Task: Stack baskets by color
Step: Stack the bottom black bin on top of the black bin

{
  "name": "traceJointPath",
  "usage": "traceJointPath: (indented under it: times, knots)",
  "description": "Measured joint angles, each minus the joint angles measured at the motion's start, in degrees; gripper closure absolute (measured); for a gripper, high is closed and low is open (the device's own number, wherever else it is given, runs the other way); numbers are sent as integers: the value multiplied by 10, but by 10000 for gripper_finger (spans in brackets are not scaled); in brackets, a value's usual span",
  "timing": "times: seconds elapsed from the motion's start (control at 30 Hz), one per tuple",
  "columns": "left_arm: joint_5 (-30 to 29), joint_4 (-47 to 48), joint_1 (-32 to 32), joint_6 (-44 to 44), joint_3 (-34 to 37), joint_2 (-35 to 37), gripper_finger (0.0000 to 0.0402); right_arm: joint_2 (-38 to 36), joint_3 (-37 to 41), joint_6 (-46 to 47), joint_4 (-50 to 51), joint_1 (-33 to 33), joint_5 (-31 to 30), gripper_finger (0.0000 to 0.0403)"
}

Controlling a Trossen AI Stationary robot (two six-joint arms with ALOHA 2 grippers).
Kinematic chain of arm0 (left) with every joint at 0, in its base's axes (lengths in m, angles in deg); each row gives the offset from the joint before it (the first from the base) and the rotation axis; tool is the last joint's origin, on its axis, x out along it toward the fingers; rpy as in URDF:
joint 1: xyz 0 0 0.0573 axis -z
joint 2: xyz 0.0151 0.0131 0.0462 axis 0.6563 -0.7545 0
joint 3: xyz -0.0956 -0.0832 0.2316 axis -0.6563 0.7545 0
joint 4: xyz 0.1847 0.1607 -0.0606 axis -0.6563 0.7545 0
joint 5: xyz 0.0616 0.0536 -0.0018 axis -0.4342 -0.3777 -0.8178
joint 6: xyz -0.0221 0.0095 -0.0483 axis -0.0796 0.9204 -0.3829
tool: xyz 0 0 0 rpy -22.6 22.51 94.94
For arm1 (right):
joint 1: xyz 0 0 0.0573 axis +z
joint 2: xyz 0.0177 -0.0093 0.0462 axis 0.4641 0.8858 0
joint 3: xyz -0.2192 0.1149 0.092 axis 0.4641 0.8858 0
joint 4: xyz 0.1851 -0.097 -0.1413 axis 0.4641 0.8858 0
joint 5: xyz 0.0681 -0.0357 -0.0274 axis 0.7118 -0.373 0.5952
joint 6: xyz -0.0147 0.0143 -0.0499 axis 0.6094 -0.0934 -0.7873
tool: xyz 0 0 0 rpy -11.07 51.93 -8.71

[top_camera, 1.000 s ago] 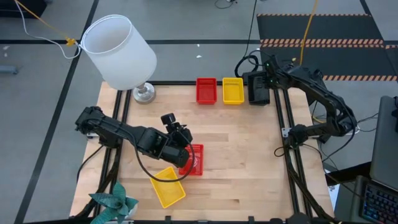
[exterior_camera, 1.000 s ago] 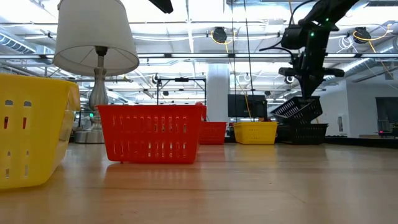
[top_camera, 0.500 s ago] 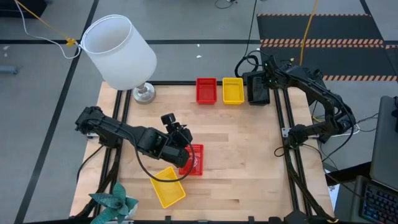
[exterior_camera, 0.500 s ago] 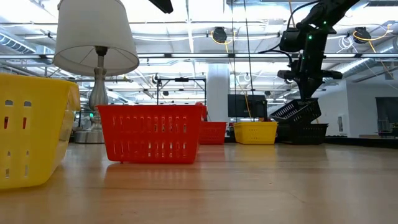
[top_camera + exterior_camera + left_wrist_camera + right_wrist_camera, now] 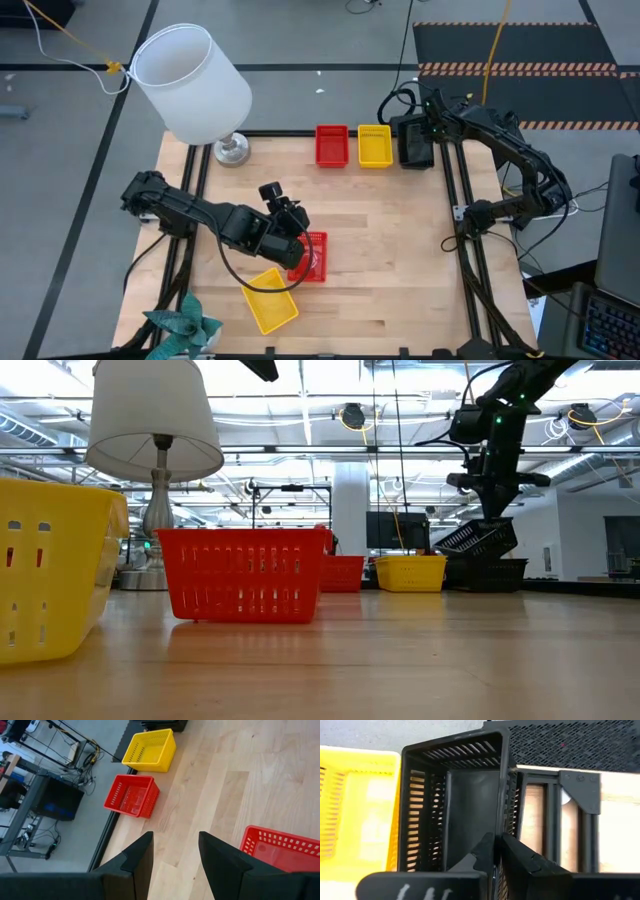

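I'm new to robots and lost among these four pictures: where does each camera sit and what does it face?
High: overhead, facing down; both arms, lamp.
Low: at tabletop height, facing across; red basket, right gripper holding a tilted black basket.
Left wrist: over the open left gripper; far yellow basket.
Right wrist: fingers pinching the black basket's wall.
Shared: the black basket.
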Motion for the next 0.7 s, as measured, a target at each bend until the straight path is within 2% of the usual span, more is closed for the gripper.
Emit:
traceJointPath:
  times: [0.7]
  knots:
    - [0,0,0,-2,0,0,243,0,0,-4,1,-2,-7,373]
